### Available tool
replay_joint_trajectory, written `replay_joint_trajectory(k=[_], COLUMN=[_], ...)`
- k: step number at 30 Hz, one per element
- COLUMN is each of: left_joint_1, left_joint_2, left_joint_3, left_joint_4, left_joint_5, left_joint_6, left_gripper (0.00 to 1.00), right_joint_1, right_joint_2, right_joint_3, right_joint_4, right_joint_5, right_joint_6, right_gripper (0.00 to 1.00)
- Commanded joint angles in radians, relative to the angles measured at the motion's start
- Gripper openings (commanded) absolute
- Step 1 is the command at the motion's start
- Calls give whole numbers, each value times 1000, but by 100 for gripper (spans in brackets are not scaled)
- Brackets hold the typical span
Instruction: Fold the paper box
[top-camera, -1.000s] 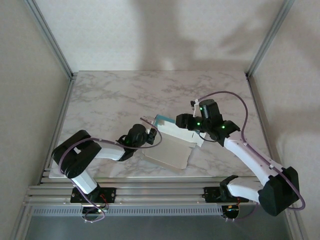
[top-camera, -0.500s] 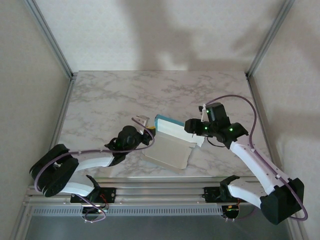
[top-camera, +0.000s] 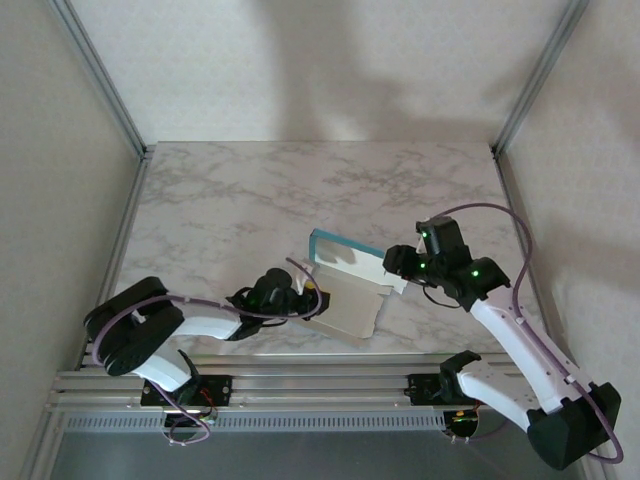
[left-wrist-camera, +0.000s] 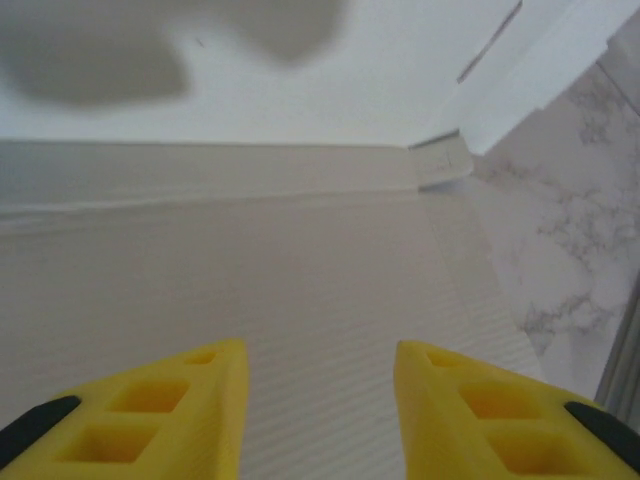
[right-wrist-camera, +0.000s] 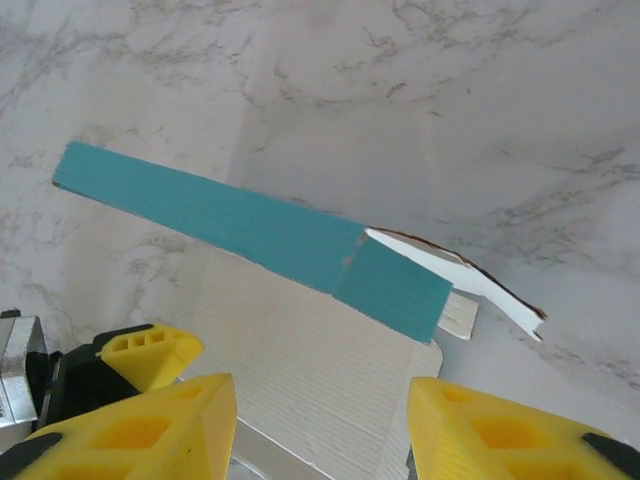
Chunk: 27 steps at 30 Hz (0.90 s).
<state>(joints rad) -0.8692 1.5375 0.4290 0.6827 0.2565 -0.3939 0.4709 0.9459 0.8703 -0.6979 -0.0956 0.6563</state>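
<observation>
The paper box (top-camera: 348, 292) lies partly flat on the marble table, pale ribbed face up. Its turquoise flap (top-camera: 345, 245) stands raised along the far edge. In the right wrist view the turquoise flap (right-wrist-camera: 250, 220) crosses the middle, with a white tab (right-wrist-camera: 470, 280) sticking out at its right end. My left gripper (top-camera: 312, 299) is at the card's near-left edge. Its yellow fingers (left-wrist-camera: 180, 400) stand apart over the pale card (left-wrist-camera: 300, 260), holding nothing. My right gripper (top-camera: 396, 263) hovers open at the box's right end, its fingers (right-wrist-camera: 510, 430) wide above the card.
The marble table (top-camera: 250, 190) stretches bare behind and left of the box. Metal frame posts (top-camera: 100, 80) rise at the back corners, and an aluminium rail (top-camera: 320, 385) runs along the near edge. A yellow finger of the left gripper (right-wrist-camera: 150, 355) shows in the right wrist view.
My left gripper has opened and shifted nearer and rightward to the card's near-left edge. The right gripper has drawn back to the right, off the turquoise flap.
</observation>
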Motion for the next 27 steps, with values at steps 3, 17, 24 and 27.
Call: replay_joint_trajectory(k=[3, 17, 24, 27], left_joint_1=[-47, -82, -91, -97], left_joint_2=[93, 261, 273, 260], left_joint_3=[25, 55, 24, -1], left_joint_4=[118, 248, 307, 302], left_joint_5=[47, 34, -73, -126], left_joint_6=[-90, -319, -435, -466], left_gripper=[41, 33, 27, 26], right_joint_1=[-6, -5, -31, -77], right_joint_2=[-26, -118, -116, -71], right_joint_3=[-58, -285, -386, -410], right_joint_4=[34, 203, 312, 392], right_joint_5=[-3, -51, -34, -105], right_joint_6=[11, 51, 72, 75], right_gripper=[46, 44, 41, 41])
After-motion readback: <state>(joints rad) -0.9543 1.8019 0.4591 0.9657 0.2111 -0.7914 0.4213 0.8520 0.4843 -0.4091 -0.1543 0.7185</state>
